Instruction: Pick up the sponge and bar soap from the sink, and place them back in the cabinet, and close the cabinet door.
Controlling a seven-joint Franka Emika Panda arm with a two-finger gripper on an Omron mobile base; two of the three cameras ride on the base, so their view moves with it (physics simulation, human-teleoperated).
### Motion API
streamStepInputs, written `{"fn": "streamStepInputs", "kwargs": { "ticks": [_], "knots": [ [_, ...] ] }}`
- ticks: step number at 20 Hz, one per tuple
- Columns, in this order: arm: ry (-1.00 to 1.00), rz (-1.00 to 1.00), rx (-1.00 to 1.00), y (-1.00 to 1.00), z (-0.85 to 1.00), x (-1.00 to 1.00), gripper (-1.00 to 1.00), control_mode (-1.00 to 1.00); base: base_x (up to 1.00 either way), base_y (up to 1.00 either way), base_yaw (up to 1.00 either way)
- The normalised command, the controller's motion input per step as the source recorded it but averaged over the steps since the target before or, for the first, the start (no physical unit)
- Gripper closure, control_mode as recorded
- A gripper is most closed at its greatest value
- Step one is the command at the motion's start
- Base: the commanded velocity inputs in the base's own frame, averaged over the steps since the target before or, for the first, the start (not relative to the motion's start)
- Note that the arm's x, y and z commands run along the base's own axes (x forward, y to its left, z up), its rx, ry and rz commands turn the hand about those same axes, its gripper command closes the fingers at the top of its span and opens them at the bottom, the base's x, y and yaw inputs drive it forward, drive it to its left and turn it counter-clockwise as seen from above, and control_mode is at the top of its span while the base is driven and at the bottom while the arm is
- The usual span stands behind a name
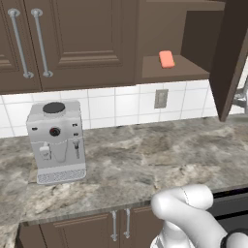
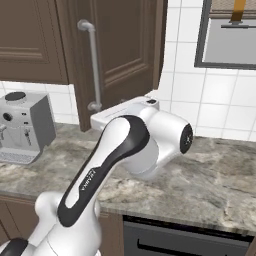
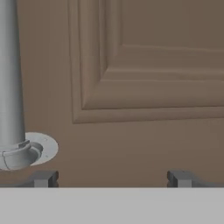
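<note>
The salmon-pink rounded bar soap (image 1: 166, 59) lies flat on the brown shelf of the dark brown wooden wall cabinet (image 1: 169, 71), toward the shelf's middle, with the compartment standing open; the sponge cannot be made out on the shelf. The dark brown recessed-panel cabinet door (image 1: 230, 58) is swung outward on the right of the opening, seen edge-on in the left base view and face-on in the right base view, where its long vertical silver bar handle (image 2: 92, 65) runs down the door's left side. In the hand view the gripper (image 3: 113, 178) faces the door panel closely; its two small dark fingertips (image 3: 45, 178) stand spread wide apart with nothing between them, just below the handle's lower round mount (image 3: 22, 152). The white arm (image 2: 125, 150) bends up from the base toward the door. To the left, a grey boxy coffee machine (image 1: 56, 140) stands on the grey marbled counter (image 1: 145, 164) beneath the neighbouring double-door cabinet (image 1: 63, 38); a white tiled backsplash with a grey wall outlet (image 1: 161, 98) runs behind.
</note>
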Motion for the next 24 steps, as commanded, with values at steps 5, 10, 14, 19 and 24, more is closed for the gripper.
{"fn": "streamStepInputs", "kwargs": {
  "ticks": [5, 10, 14, 19, 24],
  "knots": [
    [0.00, 0.00, 0.00, 0.33, 0.00, 0.13, -1.00, -1.00, 0.00, 0.00, 0.00],
    [0.00, 0.00, 0.00, 0.30, 0.00, 0.22, -1.00, -1.00, 0.00, 0.00, 0.00],
    [0.00, 0.00, 0.00, 0.25, 0.00, 0.32, -1.00, -1.00, 0.00, 0.00, 0.00],
    [0.00, 0.00, 0.00, 0.22, 0.00, 0.50, -1.00, -1.00, 0.00, 0.00, 0.00],
    [0.00, 0.00, 0.00, 0.23, 0.00, 0.38, -1.00, -1.00, 0.00, 0.00, 0.00]
  ]
}}
